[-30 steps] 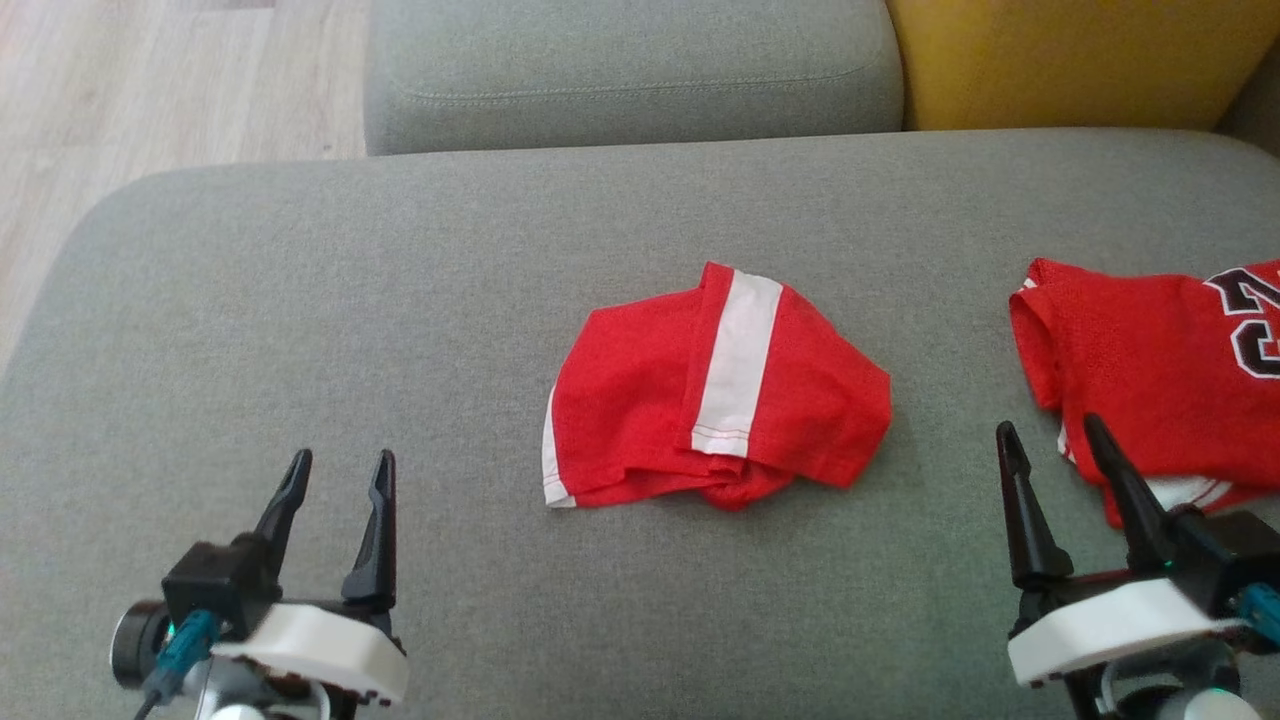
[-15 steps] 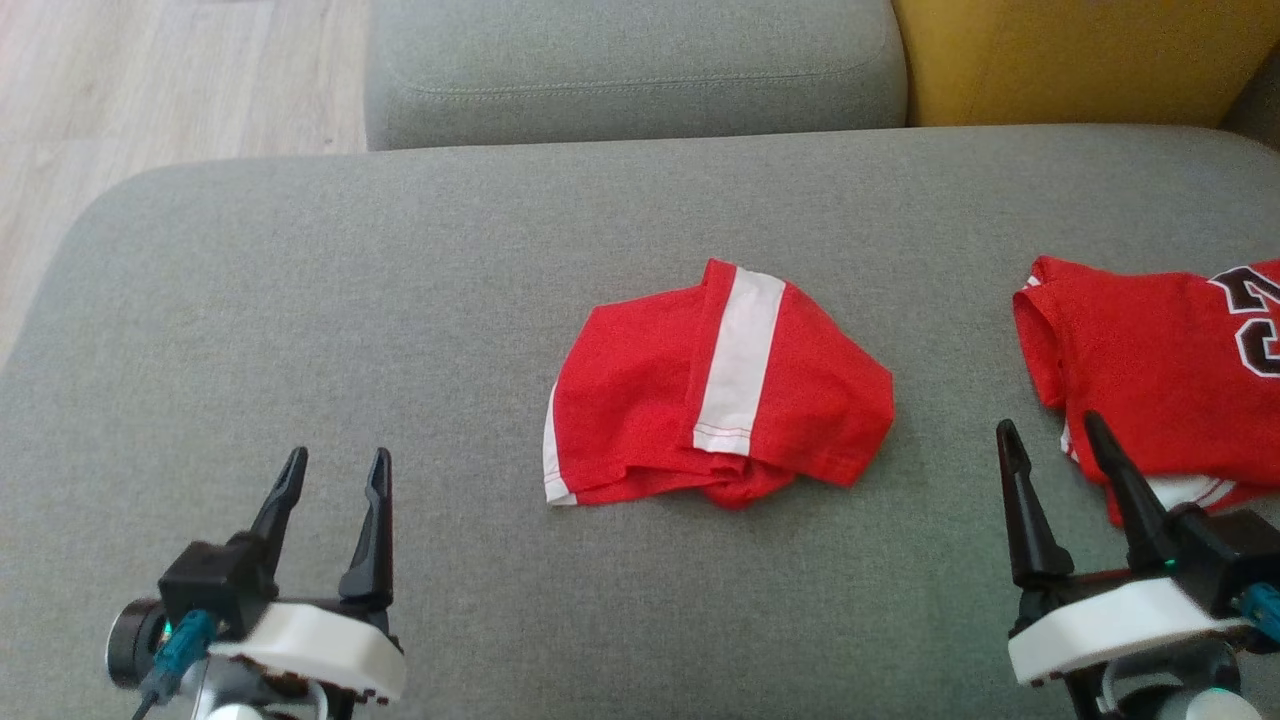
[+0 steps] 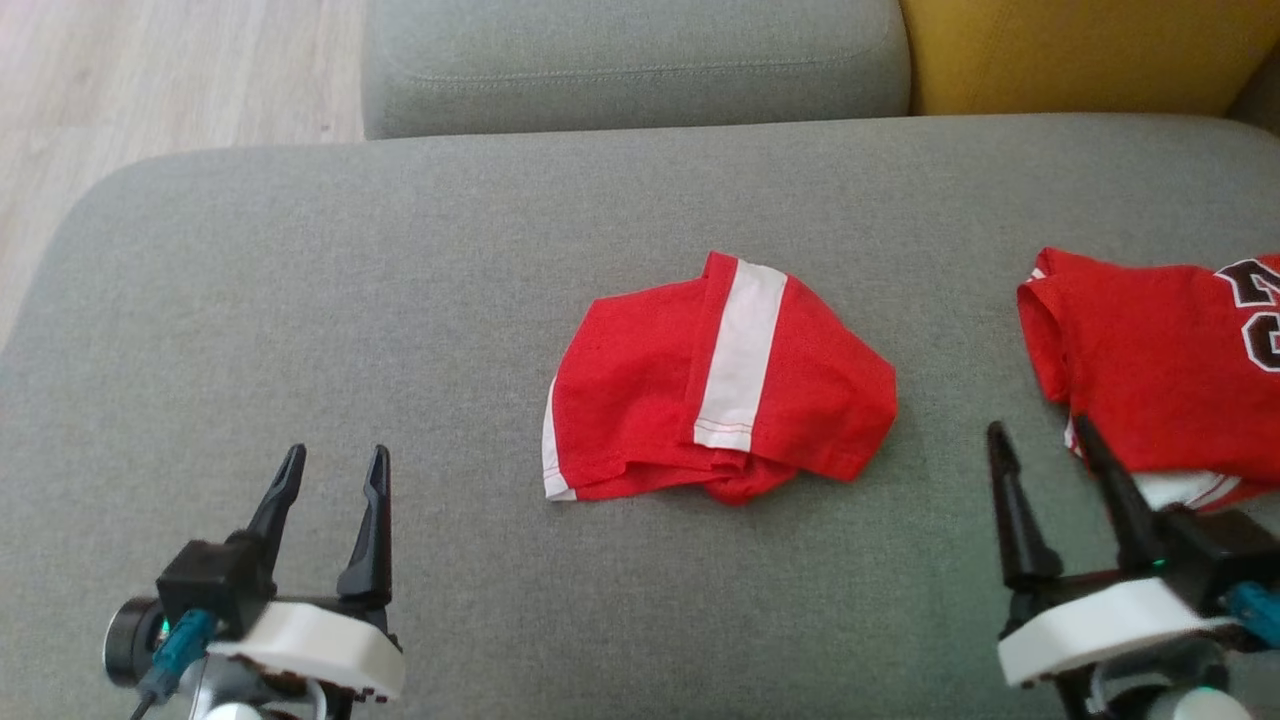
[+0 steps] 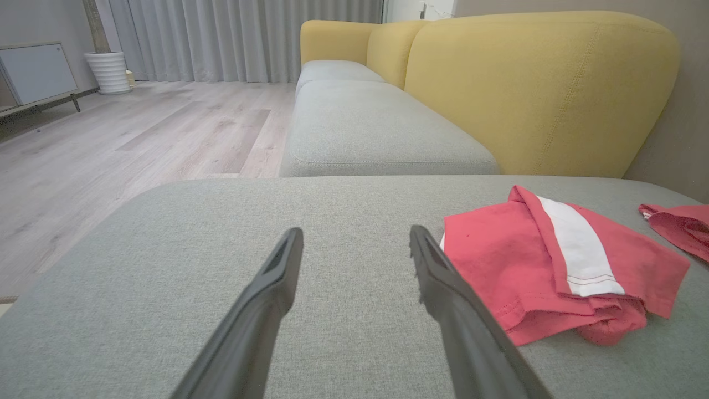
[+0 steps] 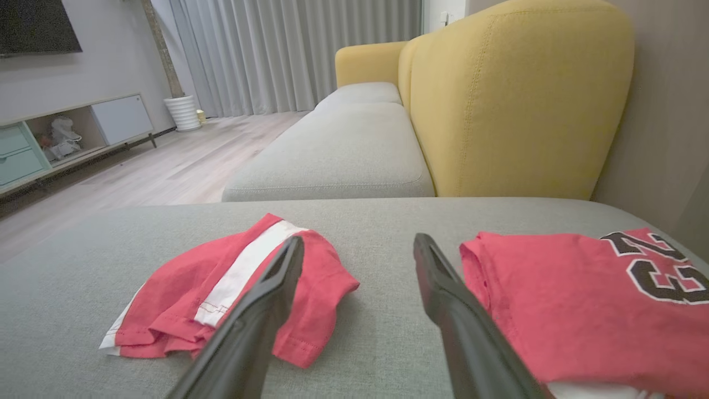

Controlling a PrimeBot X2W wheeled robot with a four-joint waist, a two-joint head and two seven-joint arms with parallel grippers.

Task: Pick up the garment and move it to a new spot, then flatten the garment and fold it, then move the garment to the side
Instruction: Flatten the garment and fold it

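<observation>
Head view: a grey sofa cushion (image 3: 300,300) seen from above. The left gripper (image 3: 338,452) sits low on the left, its two dark fingers spread wide with nothing between them. The right gripper (image 3: 1040,427) sits low on the right, fingers equally wide and empty. The garment (image 3: 720,385), red with a broad white stripe, lies folded and slightly rumpled on the cushion. It is beyond both sets of fingertips and between them, apart from both and nearer the right pair. A red jersey (image 3: 1150,350) with dark lettering lies just past the right gripper's outer finger; whether they touch cannot be told.

Left wrist view: the left gripper (image 4: 355,233) holds its fingers wide over bare cushion. The garment (image 4: 554,266) lies to the right of the right-hand finger, close beside it. A corner of the jersey (image 4: 678,221) shows further right. A yellow backrest (image 4: 543,83) rises beyond the fingertips.

Right wrist view: the right gripper (image 5: 360,239) has its fingers wide, with bare cushion between the tips. The garment (image 5: 183,288) lies left of the left-hand finger, partly hidden behind it. The jersey (image 5: 565,299) lies just right of the right-hand finger.
</observation>
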